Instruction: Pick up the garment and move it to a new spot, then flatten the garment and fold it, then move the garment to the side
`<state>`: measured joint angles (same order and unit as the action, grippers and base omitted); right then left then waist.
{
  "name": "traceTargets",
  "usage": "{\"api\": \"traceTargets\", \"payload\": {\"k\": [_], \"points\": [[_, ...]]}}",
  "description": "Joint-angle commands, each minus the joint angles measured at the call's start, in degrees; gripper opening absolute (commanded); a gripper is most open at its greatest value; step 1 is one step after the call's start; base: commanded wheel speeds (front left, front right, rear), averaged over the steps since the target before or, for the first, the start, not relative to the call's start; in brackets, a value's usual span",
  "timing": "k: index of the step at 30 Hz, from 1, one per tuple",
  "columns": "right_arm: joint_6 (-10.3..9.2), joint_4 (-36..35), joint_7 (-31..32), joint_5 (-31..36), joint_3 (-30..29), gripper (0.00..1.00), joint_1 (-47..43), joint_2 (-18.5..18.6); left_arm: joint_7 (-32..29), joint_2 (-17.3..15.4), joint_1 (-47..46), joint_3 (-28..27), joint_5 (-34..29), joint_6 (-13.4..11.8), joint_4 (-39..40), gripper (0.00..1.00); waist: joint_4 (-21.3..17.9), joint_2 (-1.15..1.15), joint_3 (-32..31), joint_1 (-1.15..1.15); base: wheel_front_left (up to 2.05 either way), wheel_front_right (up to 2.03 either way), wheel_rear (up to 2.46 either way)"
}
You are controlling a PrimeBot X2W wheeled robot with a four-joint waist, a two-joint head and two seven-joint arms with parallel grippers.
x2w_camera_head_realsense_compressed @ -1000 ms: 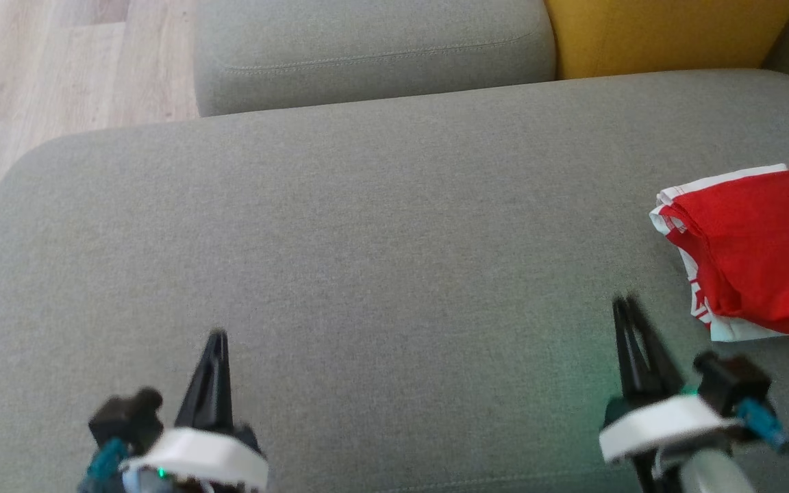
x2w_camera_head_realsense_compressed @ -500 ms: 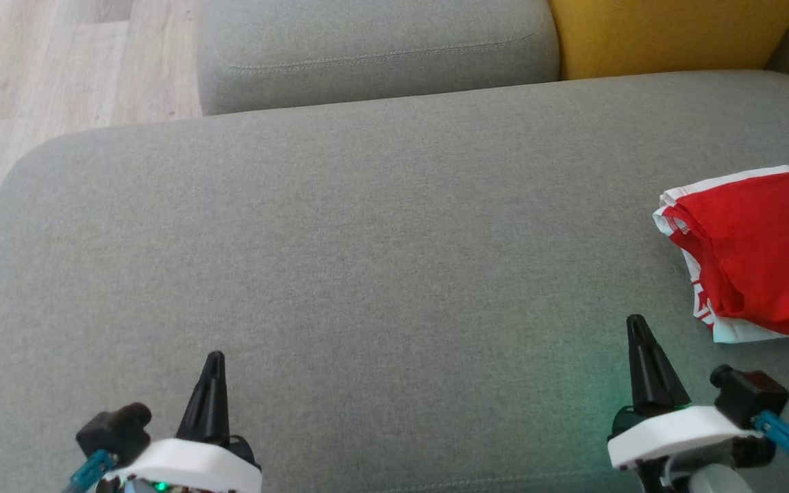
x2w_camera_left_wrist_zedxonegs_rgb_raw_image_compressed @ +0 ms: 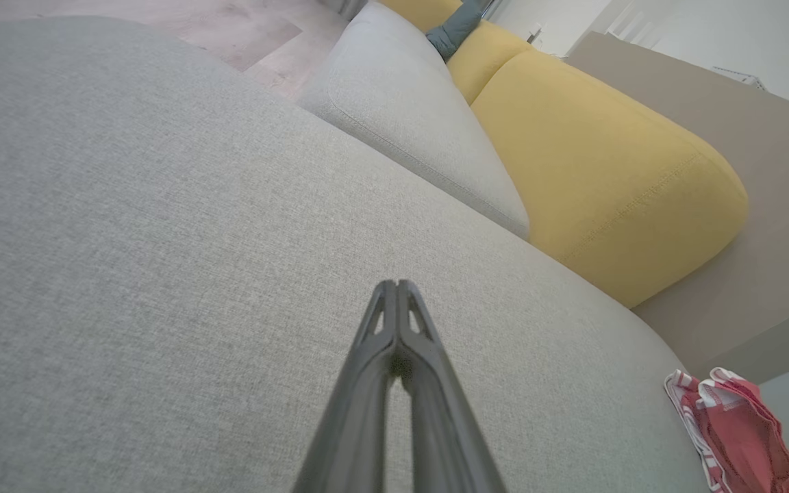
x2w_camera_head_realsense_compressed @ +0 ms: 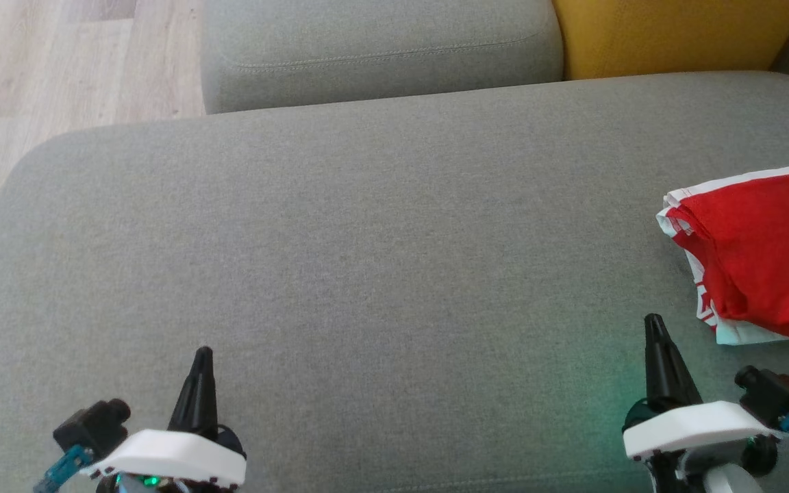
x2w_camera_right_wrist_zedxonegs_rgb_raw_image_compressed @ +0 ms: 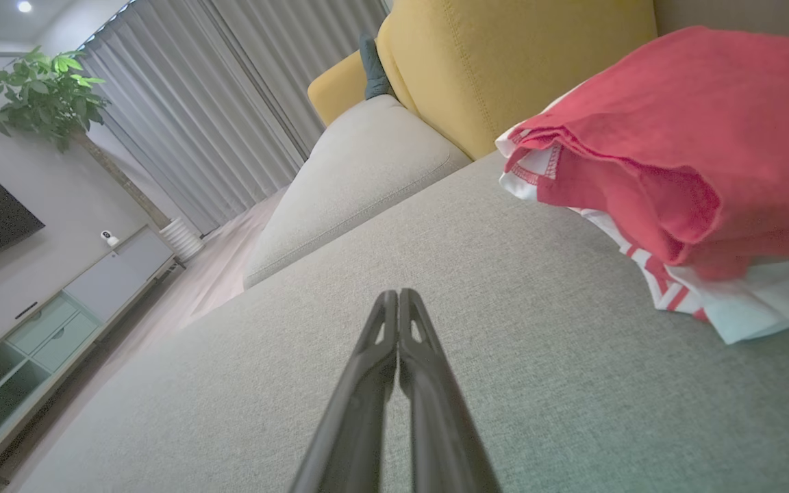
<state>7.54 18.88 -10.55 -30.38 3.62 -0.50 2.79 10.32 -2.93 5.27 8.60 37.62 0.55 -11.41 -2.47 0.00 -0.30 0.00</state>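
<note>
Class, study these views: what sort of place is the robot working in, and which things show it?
Most likely a home living room. The work surface is a grey sofa with a yellow cushion behind it, and the right wrist view shows a potted plant, floor-length curtains and a low cabinet.

Red garment (x2w_camera_head_realsense_compressed: 754,253) edged in white, with red-and-white striping along one hem. Plain grey woven sofa seat (x2w_camera_head_realsense_compressed: 367,260), with a side cushion (x2w_camera_head_realsense_compressed: 374,48) in the same grey and a backrest (x2w_camera_head_realsense_compressed: 675,34) in mustard yellow. Pale wood-grain floor (x2w_camera_head_realsense_compressed: 59,75). Black fingers on left pincer (x2w_camera_head_realsense_compressed: 203,356) and right pincer (x2w_camera_head_realsense_compressed: 653,325), each with a white housing and teal cable ends; green glow tinting the grey fabric by the right one. Grey pleated curtains (x2w_camera_right_wrist_zedxonegs_rgb_raw_image_compressed: 230,89), green leafy plant (x2w_camera_right_wrist_zedxonegs_rgb_raw_image_compressed: 48,96), pale blue-grey cabinet (x2w_camera_right_wrist_zedxonegs_rgb_raw_image_compressed: 45,329).
</note>
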Motion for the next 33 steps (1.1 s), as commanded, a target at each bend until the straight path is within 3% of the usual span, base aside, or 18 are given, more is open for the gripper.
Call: {"api": "traceTargets", "payload": {"k": [1, 33], "points": [[-0.01, -2.2, 0.34, -1.53, 0.01, 0.0, 3.28, 0.82, -0.25, -0.66, -3.29, -1.04, 1.31, 0.48, 1.47, 0.0, 0.03, 0.0, 0.01, 0.0, 0.0, 0.0, 0.0], [-0.03, -3.15, 5.23, -22.57, -2.5, 0.0, 4.35, 1.23, -5.09, -1.07, -5.93, -4.87, 19.99, 2.65, 0.2, 0.0, 0.85, 0.0, 0.17, 0.0, 0.0, 0.0, 0.0]]}}
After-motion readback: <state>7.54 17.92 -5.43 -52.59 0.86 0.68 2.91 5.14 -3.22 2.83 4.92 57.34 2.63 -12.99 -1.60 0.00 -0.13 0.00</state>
